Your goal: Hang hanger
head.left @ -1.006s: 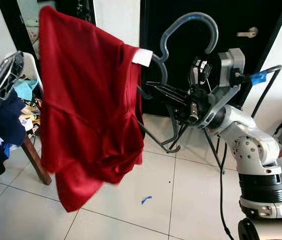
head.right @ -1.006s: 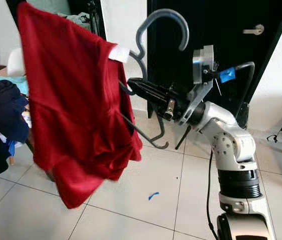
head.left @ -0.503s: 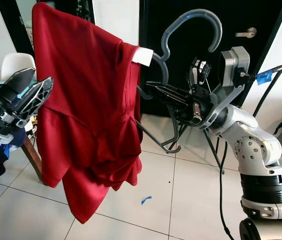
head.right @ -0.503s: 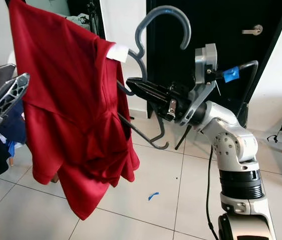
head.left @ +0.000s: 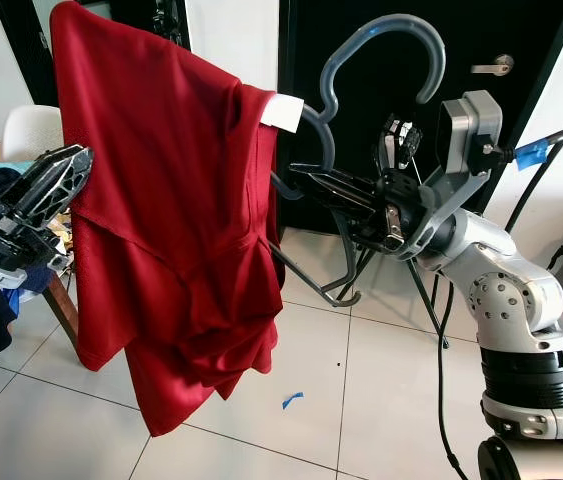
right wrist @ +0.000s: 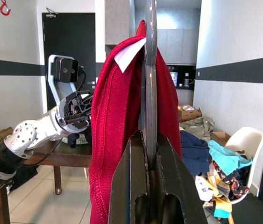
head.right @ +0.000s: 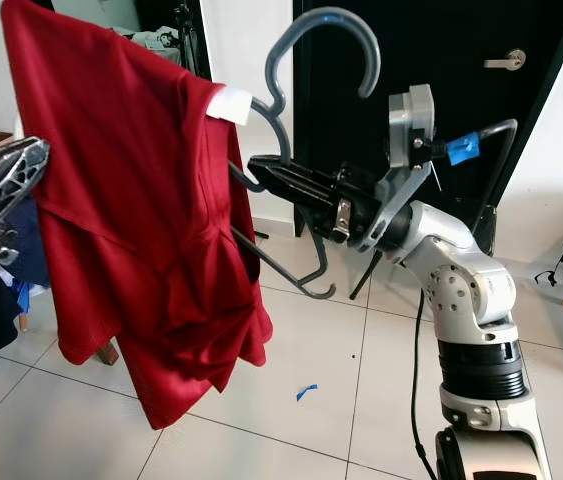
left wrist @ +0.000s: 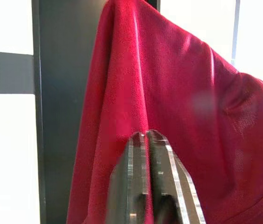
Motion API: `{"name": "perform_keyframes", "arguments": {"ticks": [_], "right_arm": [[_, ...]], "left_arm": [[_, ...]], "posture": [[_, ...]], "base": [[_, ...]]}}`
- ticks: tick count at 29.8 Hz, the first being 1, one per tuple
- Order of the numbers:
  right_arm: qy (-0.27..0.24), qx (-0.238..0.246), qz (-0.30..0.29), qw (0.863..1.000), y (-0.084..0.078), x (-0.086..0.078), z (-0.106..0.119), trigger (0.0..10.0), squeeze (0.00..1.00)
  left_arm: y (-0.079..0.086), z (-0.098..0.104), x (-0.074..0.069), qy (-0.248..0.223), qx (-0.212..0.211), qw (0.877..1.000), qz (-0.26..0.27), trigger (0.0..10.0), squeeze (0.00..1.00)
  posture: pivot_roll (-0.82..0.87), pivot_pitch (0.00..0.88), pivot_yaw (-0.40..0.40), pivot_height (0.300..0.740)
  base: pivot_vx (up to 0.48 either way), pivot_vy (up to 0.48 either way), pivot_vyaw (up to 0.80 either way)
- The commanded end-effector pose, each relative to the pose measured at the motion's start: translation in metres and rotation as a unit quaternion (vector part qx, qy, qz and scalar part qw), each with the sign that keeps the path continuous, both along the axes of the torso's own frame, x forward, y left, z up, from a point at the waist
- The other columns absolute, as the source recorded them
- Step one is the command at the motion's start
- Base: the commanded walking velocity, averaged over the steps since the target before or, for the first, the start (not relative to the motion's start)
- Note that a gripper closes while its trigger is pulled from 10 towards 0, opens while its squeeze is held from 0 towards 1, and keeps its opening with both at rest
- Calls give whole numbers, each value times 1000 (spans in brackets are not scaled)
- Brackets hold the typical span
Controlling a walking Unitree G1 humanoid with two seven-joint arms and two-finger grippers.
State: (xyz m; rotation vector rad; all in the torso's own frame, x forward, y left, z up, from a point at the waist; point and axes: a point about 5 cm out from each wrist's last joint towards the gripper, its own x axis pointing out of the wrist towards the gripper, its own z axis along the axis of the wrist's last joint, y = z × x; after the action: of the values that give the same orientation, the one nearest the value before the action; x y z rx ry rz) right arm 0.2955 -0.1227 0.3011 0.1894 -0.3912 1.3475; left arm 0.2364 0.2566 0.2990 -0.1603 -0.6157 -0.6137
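The hanger [head.left: 333,150] is up in the air and not yet on anything — this looks like the carrying stage, with the hanging itself still to come. The right gripper [head.left: 301,180] is clamped on the hanger's bare arm some way down from the neck, its two black fingers pinching the grey plastic from either side; the right wrist view shows the hanger edge-on, standing straight up out of the closed fingertips. The big open hook curls above the gripper, and the lower bar slants down beneath it.

A red shirt [head.left: 171,220] drapes off the arm of the hanger on the far side from the right gripper, bunched and lopsided, its white label [head.left: 281,112] sitting near the neck. It hangs heavy to one side, so the load probably pulls the hanger off level.

The left gripper [head.left: 56,185] is at the shirt's outer edge, its fingers pressed together; whether it has a pinch of cloth between them or merely touches the fabric I cannot say for certain.

Next, I judge, the hook needs carrying to a rail or peg and lowering over it — no rail shows clearly near the gripper from here.
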Motion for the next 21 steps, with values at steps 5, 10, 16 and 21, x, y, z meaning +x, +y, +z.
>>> {"name": "perform_keyframes", "arguments": {"ticks": [5, 10, 16, 21], "right_arm": [[-15, 4, 13, 1000, 1, -7, 6, 10000, 0], [-12, 3, 9, 1000, 1, -7, 4, 10000, 0], [-9, 1, 8, 1000, 1, -6, 3, 10000, 0], [-9, 0, 9, 1000, 2, -6, 2, 10000, 0]], "left_arm": [[3, 2, 1, -11, -4, 1000, 25, 0, 0], [10, 13, 0, -31, -4, 997, 72, 3569, 0], [12, 22, 0, -42, -8, 995, 90, 10000, 882], [7, 24, 0, -46, -5, 995, 84, 10000, 1000]], "posture": [[23, 0, 7, 740], [26, 0, 5, 740], [29, 0, 4, 740], [28, 0, 3, 740]], "base": [[0, 0, 0], [0, 0, 0], [0, 0, 0], [0, 0, 0]]}}
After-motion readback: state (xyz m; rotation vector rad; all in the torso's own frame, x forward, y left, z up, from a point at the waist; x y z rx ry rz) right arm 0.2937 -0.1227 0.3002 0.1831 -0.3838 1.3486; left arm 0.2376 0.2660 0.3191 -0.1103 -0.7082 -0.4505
